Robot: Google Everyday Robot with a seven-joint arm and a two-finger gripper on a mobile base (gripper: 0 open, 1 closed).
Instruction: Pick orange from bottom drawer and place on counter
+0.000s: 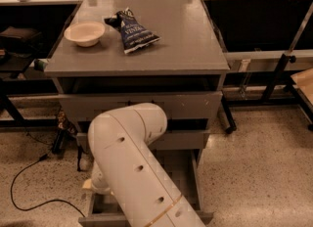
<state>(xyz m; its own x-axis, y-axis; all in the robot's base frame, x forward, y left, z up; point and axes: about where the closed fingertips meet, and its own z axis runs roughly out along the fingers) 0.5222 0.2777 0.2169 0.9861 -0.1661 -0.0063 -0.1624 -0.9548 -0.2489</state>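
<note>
The bottom drawer (185, 172) is pulled open below the cabinet, and part of its grey floor shows to the right of my arm. My white arm (128, 152) bends down over the drawer and covers most of its inside. My gripper shows partly at the arm's left edge, low at the drawer's left side. The orange is out of view. The counter (181, 45) is the flat grey top of the cabinet, above the arm.
A cream bowl (84, 33) and a dark blue snack bag (134, 31) lie on the counter's back left. Two upper drawers (190, 106) stand slightly open. A black cable (29, 182) trails on the floor at left. Dark shelves flank the cabinet.
</note>
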